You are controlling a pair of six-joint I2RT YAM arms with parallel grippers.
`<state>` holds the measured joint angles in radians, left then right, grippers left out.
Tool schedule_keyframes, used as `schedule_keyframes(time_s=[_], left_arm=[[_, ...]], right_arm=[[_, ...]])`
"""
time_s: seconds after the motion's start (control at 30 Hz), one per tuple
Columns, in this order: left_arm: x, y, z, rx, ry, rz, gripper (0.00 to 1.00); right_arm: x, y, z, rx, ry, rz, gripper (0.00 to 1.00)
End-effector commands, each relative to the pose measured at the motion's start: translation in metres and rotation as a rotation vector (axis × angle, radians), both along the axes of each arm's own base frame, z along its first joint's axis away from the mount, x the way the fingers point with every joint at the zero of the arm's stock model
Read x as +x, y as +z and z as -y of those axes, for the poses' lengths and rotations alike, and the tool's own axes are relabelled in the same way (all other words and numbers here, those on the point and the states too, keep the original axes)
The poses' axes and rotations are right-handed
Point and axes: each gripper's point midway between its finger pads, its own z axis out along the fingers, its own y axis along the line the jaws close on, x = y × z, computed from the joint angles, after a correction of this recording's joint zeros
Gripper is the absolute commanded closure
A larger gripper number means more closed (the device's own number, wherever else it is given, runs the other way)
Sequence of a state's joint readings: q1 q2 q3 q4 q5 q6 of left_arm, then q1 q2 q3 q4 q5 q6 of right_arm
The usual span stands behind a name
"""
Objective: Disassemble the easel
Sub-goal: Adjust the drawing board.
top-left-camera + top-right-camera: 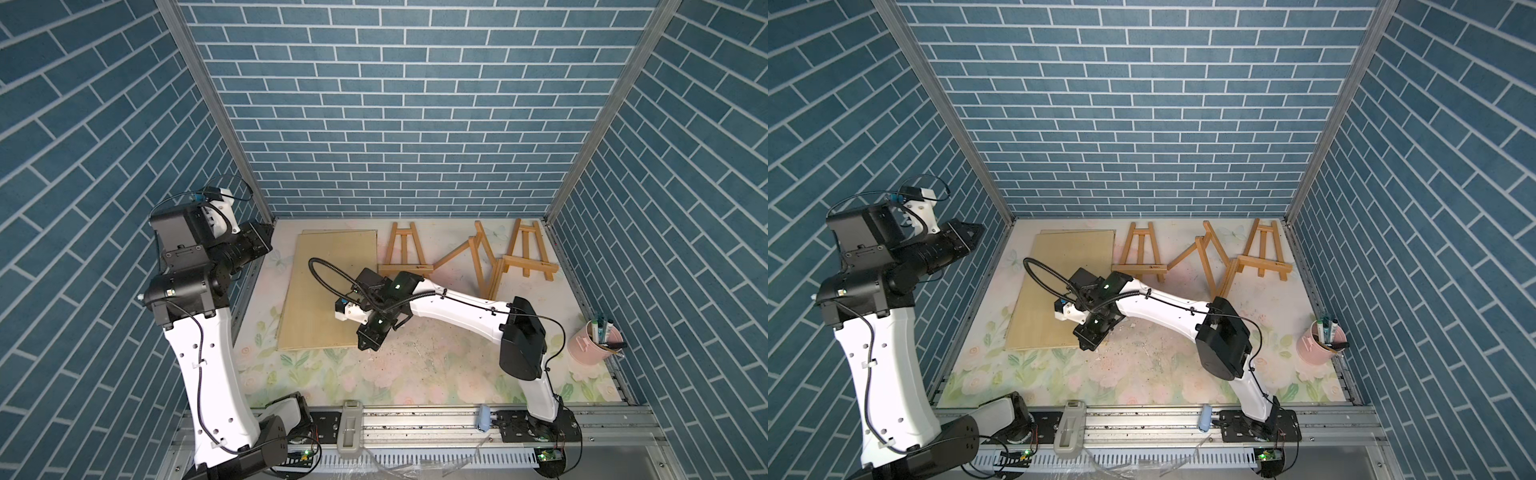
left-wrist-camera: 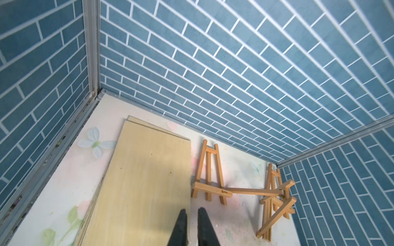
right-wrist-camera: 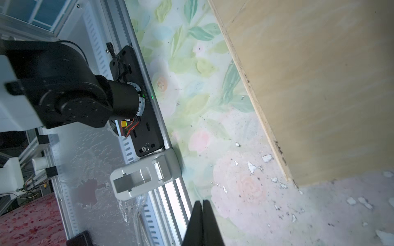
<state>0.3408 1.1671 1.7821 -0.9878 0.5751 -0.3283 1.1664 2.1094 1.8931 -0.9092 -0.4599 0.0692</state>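
3 wooden easels lie along the back of the table, all to the right of the board, which is a stack of flat plywood sheets. The nearest easel lies flat just beside the board's far right edge. Its long axis runs roughly parallel with the board's long edges, apex toward the back wall and shelf bar toward the front. The middle easel is tipped on its side farther from the board, with 1 leg splayed toward the nearest easel's shelf bar; whether they touch I cannot tell. The third easel lies farthest from the board.

The right gripper sits low, just off the board's near right corner. Its fingers are pressed together on nothing and point away from the easels. The left gripper is raised well above the table off the board's far left corner. Its fingers are slightly parted with nothing between them, and it looks across the board toward the nearest easel.

No easel is held, so the reach seems to come next. The right arm looks nearer but would have to turn round; the left already faces that easel but would have to descend. A grasp across 1 leg, square to the long axis, looks most workable.
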Motion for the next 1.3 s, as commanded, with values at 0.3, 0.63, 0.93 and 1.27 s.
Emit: schedule_keyframes(time_s=[0.3, 0.63, 0.93, 1.27], left_arm=[[-0.004, 0.001, 0.04, -0.061, -0.147, -0.027, 0.86], [-0.003, -0.009, 0.045, -0.078, -0.145, -0.043, 0.86], [0.001, -0.014, 0.047, -0.079, -0.157, -0.05, 0.86], [0.004, -0.019, 0.047, -0.075, -0.166, -0.059, 0.86]], right_arm=[[-0.02, -0.068, -0.039, -0.103, 0.135, 0.084, 0.98], [0.001, -0.1, -0.031, -0.224, 0.192, 0.248, 0.98], [0.008, -0.105, -0.047, -0.197, 0.214, 0.313, 0.98], [0.03, -0.12, -0.044, -0.261, 0.215, 0.438, 0.99]])
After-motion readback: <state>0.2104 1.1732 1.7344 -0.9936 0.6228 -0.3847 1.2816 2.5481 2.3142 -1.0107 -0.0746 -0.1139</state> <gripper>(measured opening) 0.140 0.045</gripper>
